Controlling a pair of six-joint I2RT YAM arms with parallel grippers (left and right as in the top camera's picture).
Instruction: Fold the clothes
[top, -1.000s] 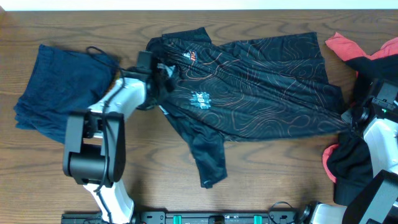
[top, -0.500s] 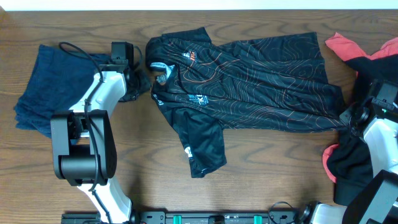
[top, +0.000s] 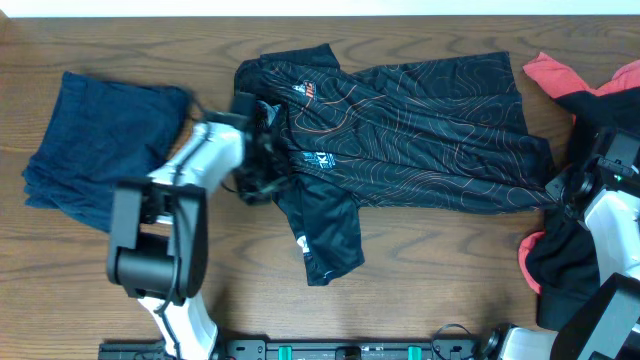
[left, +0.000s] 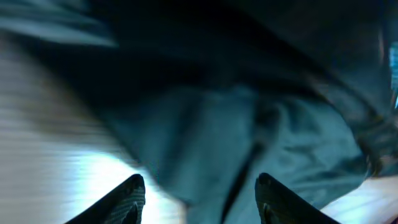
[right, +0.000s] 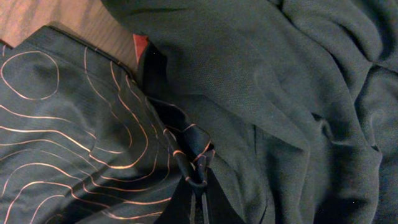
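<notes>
The black jersey (top: 420, 130) with thin orange contour lines lies spread across the middle of the table (top: 450, 290), one sleeve pointing toward the near edge. At its left edge the left gripper (left: 199, 202) sits over bunched cloth with its fingers apart, gripping nothing. At its right corner the right gripper (right: 198, 186) is clamped on the hem. A navy garment (top: 95, 140) lies left; a red garment (top: 552, 72) and a black garment (right: 298, 93) lie right.

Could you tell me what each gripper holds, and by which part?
The right gripper pinches the black jersey by its bunched hem; the left gripper is open, holding nothing.
</notes>
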